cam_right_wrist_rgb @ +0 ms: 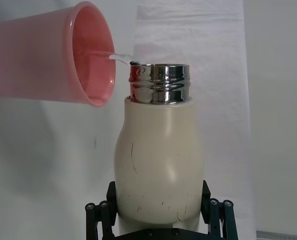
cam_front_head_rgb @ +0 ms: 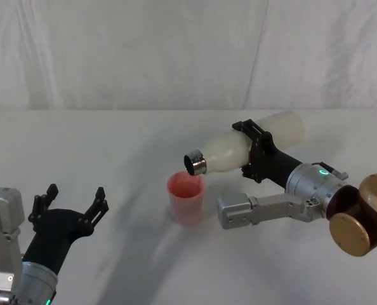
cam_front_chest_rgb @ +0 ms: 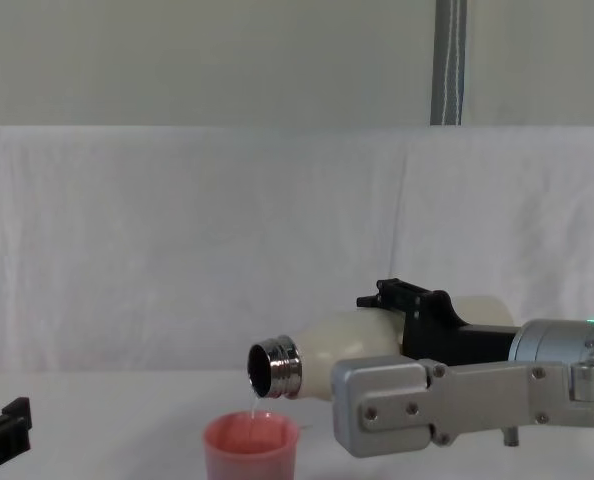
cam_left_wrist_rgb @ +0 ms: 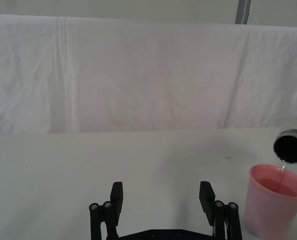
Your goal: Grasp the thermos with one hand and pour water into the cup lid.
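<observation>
The right gripper clamped the tilted thermos, trickling water into the cup lid; the left gripper idled wide open; next, probably righting the thermos.

You had a cream-white thermos with a shiny steel neck, a pink cup lid, and a white tablecloth.

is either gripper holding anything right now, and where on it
The right gripper holds the thermos around its middle, tilted with its neck over the cup lid. The left gripper is open, holding nothing.
</observation>
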Action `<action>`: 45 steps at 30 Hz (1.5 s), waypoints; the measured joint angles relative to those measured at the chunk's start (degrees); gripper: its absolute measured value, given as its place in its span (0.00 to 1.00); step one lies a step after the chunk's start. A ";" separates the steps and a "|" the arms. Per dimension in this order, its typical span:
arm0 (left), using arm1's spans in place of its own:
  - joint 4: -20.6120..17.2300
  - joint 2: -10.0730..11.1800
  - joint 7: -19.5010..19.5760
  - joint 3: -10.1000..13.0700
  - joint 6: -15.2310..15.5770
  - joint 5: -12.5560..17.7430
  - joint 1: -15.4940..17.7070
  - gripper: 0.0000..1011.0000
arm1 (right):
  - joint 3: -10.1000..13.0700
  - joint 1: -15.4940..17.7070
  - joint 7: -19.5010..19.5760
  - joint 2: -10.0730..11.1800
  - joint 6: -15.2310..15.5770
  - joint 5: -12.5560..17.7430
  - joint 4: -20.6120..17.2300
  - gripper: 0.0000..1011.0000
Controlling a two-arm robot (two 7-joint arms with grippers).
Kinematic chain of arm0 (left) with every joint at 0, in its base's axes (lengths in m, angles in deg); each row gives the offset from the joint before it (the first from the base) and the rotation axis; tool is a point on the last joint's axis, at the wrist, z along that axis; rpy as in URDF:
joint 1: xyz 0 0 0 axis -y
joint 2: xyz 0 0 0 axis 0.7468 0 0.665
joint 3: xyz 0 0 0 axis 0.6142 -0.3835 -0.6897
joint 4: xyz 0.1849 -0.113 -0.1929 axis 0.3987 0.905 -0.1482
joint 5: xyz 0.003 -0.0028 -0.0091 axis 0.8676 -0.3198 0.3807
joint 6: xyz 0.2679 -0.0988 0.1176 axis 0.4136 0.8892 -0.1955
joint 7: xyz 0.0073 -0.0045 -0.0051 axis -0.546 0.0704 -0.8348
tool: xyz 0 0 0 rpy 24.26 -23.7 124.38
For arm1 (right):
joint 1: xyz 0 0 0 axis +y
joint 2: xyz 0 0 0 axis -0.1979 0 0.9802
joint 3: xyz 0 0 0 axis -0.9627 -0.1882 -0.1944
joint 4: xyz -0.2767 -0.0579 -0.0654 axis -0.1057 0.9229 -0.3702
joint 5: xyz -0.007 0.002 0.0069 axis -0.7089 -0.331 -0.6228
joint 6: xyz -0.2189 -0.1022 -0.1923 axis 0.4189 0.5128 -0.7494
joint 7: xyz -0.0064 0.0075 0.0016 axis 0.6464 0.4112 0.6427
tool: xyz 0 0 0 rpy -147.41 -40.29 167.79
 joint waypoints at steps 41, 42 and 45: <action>0.00 0.00 0.00 0.00 0.00 0.00 0.00 0.99 | -0.59 -0.68 -0.38 0.45 0.77 -1.55 -1.85 0.95; 0.00 0.00 0.00 0.00 0.00 0.00 0.00 0.99 | -0.59 -0.69 -0.38 0.50 0.78 -1.55 -1.92 0.95; 0.00 0.00 0.00 0.00 0.00 0.00 0.00 0.99 | -0.57 -0.72 -0.38 0.56 0.78 -1.55 -1.95 0.95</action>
